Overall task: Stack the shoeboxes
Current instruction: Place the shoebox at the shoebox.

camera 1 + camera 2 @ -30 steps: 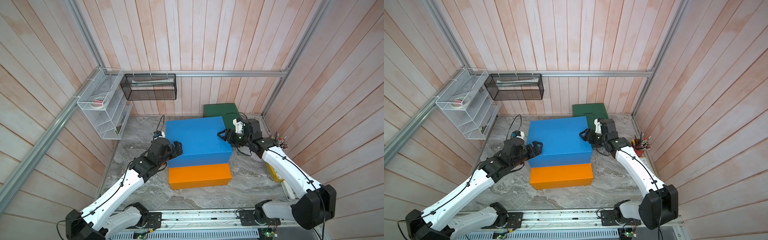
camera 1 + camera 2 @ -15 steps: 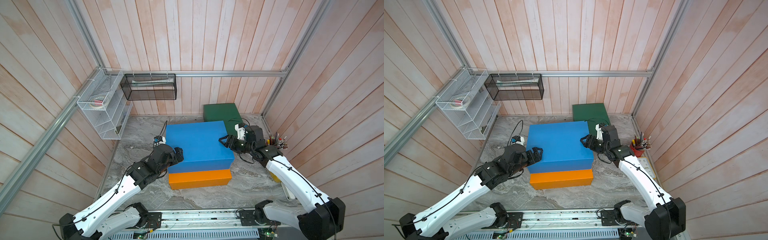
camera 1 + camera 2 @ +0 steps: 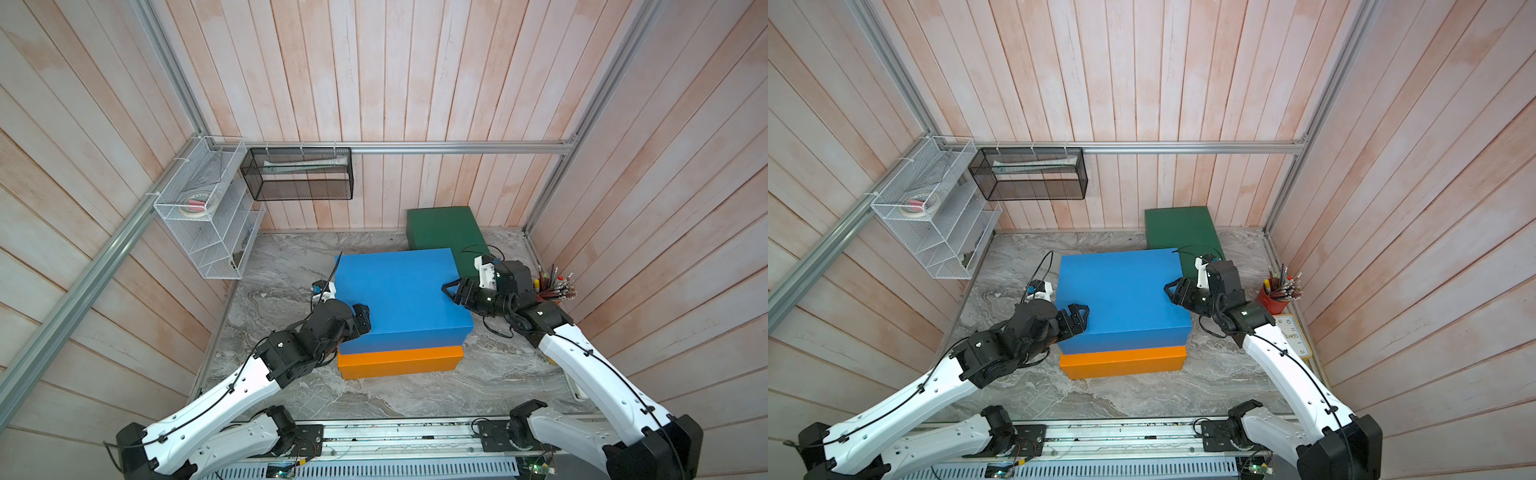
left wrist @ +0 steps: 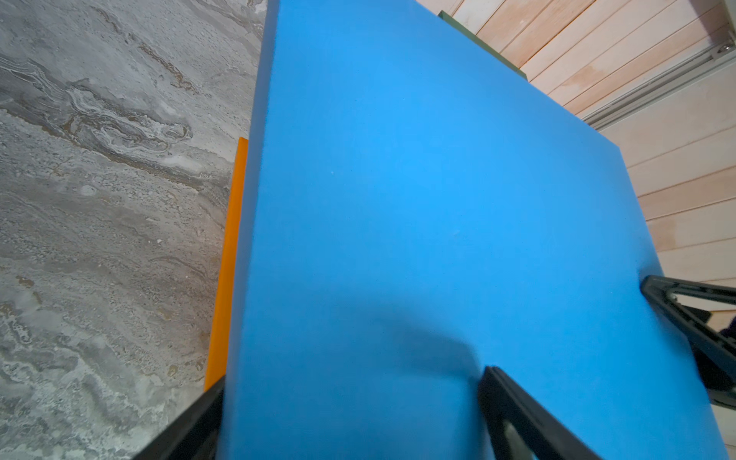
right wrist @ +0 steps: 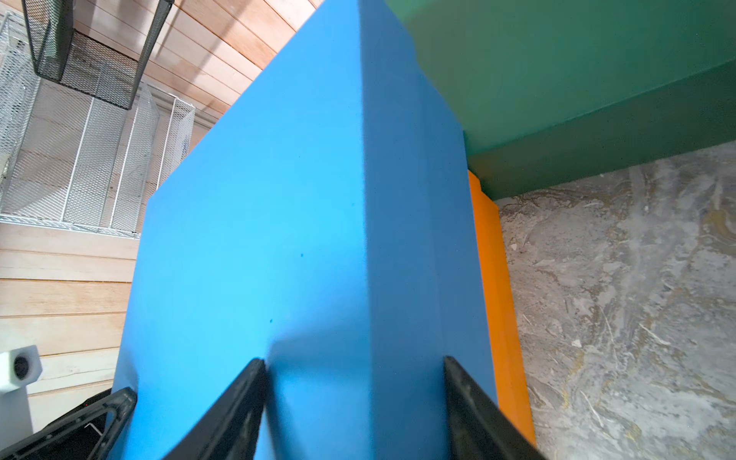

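As the left gripper (image 3: 360, 318) and right gripper (image 3: 453, 293) clamp opposite edges of the blue shoebox (image 3: 399, 291) over the orange shoebox (image 3: 399, 361), the green shoebox (image 3: 442, 228) sits behind; a red cup (image 3: 1270, 300) holds pencils (image 3: 1287, 283).

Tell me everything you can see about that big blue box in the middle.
The blue box is a large, plain rectangular box with a matte, cardboard-like surface; no label shows. It lies flat on top of the orange box, hiding most of it. The left gripper clasps its near left edge and the right gripper its right edge, each with one finger on top. The green box stands behind its far right corner.
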Tool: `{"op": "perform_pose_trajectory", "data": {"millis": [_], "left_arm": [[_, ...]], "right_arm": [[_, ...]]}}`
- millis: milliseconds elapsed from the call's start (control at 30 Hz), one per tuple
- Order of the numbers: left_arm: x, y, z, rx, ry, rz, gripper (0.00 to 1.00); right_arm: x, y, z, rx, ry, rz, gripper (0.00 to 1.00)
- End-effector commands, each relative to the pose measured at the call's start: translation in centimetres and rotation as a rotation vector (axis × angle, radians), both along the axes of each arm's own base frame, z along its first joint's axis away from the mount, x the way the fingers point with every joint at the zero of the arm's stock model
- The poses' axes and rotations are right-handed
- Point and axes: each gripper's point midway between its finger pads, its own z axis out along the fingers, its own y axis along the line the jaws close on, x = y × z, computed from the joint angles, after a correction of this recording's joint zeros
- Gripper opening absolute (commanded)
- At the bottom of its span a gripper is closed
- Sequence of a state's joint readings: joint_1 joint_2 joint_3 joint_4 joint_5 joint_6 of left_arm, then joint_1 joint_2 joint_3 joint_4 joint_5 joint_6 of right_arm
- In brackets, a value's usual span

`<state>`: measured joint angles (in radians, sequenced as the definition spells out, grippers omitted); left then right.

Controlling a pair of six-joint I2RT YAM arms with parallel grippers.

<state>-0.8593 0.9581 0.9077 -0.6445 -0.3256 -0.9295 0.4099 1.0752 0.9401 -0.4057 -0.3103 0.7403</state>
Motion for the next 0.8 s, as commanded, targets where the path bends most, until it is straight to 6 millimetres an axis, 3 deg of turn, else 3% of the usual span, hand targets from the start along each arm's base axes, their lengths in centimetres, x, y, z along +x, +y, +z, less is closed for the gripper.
{"op": "perform_pose_trajectory", "data": {"millis": [0,367,500,767], "left_arm": [[-4.1,-7.8,2.1,-0.113,-0.004,-0.373,0.94],[-5.0,-6.2,1.4,-0.070,-0.005,-0.326,0.94],[-4.9,-5.5,1.4,-0.060,-0.026,-0.311,0.96],[-4.6,-5.8,-0.6,0.017,0.005,-0.335,1.00]], "right_arm": [[-5.7,6.2,1.2,0.138,0.044,0.344,0.68],[-7.0,6.8,1.0,0.153,0.060,0.392,0.68],[-7.2,6.2,0.3,0.131,0.074,0.361,0.68],[-7.5,4.9,-1.3,0.091,0.112,0.290,0.70]]}}
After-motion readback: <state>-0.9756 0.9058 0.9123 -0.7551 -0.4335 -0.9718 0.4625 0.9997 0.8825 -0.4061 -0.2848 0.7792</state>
